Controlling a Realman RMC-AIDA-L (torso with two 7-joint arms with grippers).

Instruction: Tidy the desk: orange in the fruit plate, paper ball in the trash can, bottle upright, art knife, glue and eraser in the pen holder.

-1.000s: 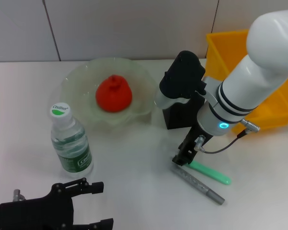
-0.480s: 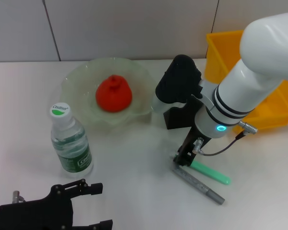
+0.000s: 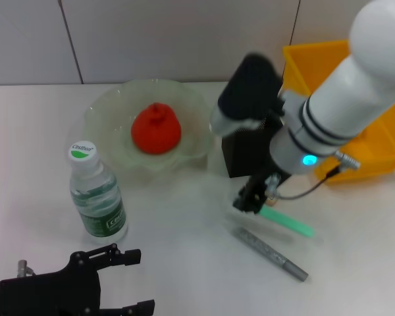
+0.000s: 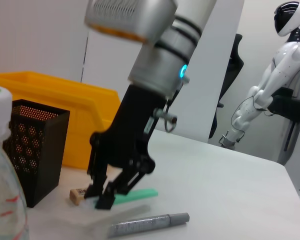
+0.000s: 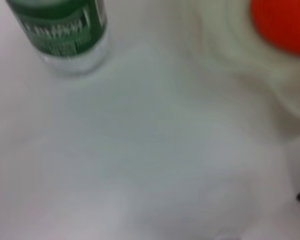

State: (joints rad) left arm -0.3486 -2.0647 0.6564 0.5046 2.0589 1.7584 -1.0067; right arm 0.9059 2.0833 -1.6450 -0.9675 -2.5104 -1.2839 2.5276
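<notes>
Eraser (image 4: 78, 195) lies on tabletop (image 3: 184, 263) just beside right claw (image 4: 104, 196), between claw and pen holder (image 4: 32, 150). Claw fingers slightly parted; grip on green art knife (image 4: 135, 196). Left claw (image 3: 128, 280) parked near bottle (image 3: 95, 197), spread wide, empty.

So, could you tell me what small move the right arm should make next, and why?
Probably lift the right gripper with the green art knife: it has it between its fingers, and the knife is still outside the pen holder.

Right gripper (image 3: 249, 200) low — fingers parted.
</notes>
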